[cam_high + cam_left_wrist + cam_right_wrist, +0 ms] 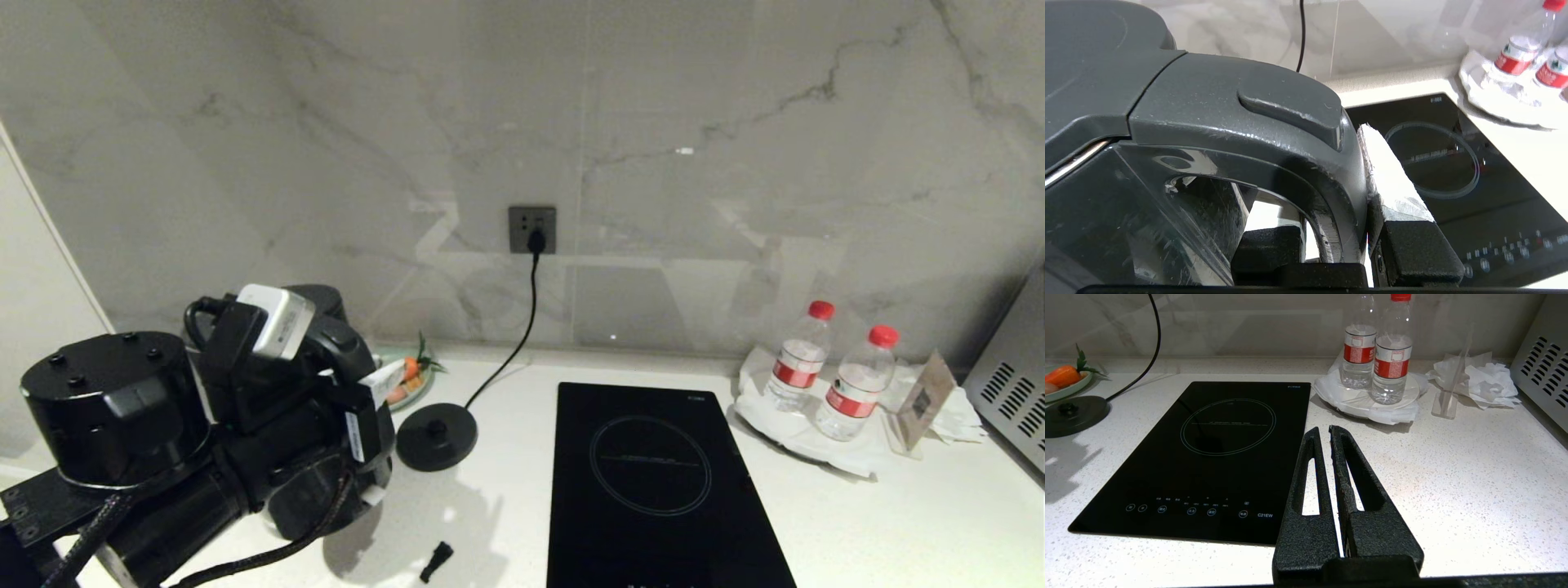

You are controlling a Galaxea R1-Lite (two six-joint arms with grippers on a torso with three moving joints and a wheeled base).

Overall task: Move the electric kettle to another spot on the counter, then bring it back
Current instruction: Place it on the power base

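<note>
Pinching with the left gripper (1331, 241), pressed on the black loop handle (1341, 192) of the electric kettle (1106, 81). One of the fingers (1392, 183) on the outer side of the handle, with a white pad flat against it; the other inside the loop. No gap to be seen between pad and handle.

Right in front of the pincer: the tall body of the kettle, standing up straight, top to bottom. Above the pincer: the flat lid and the top of the handle. Cannot tell if the bottom of the kettle touches the counter (898, 523) or hangs just over it; hidden by the arm.

Off to the pincer's right, near: the round base disc (437, 437), bare, with its cord going up to the wall. Farther that same way: the black hob (653, 474).

Much nearer with the left arm, already holding. Far off on the right, over the counter by the hob: the right gripper (1329, 433), fingers pressed together, holding nothing.

Likely next: carrying the kettle sideways, kept upright, over to the disc or a bare spot.
</note>
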